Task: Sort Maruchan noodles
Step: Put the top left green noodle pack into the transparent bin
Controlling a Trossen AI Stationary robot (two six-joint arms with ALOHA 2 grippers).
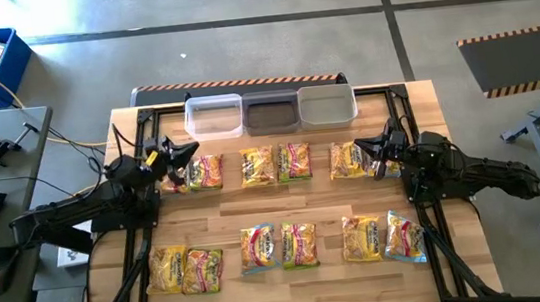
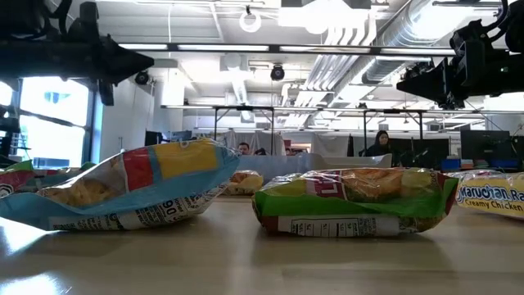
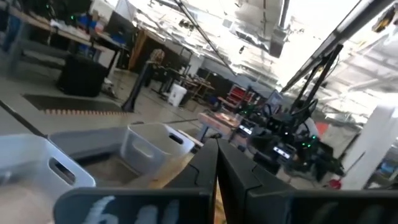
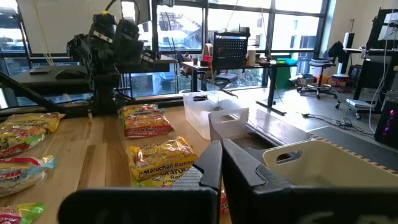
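High view shows sorting not yet begun, by the look of it: the three bins at the table's far edge hold no packets, and all twelve Maruchan noodles lie on the wood in two rows. From the left, the left gripper hovers with fingers pressed together, empty, above the far row's left-end packets. The right gripper is likewise closed on nothing, above the right-end packets, touching none.
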